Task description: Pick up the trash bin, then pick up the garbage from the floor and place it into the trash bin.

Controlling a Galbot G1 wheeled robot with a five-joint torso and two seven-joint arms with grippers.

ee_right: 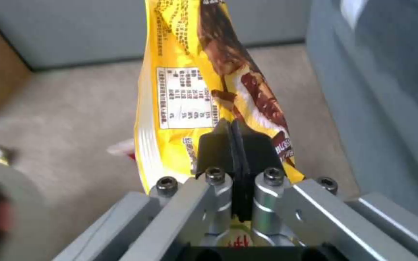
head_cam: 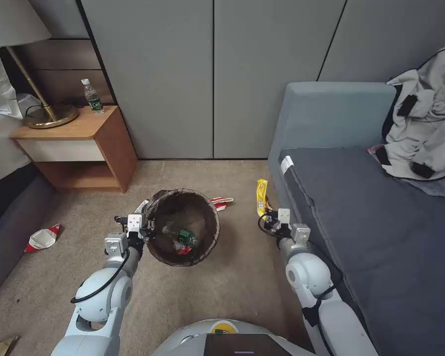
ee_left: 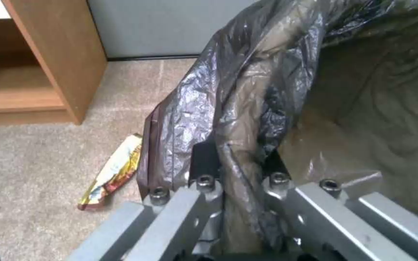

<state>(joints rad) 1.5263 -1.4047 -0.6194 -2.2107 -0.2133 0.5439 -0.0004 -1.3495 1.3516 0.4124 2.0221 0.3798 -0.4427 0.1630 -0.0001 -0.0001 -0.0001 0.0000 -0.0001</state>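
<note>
Left gripper [ee_left: 240, 163] jaws clamped on trash bin [head_cam: 183, 227] rim, 9 o'clock side — right gripper [ee_right: 233, 145] jaws pinching yellow wrapper [ee_right: 194, 72].

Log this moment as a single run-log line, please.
left tool: shut on trash bin rim | right tool: shut on yellow wrapper | bin: bottle inside

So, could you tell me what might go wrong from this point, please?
1. The right gripper pinches the yellow wrapper only at its lower end; the long, limp free part could flop or catch on the trash bin rim instead of dropping in.
2. The left gripper grips the bin by its rim and crinkly bag; the slick plastic might slip, tilting the bin and spilling the bottle already inside.
</note>
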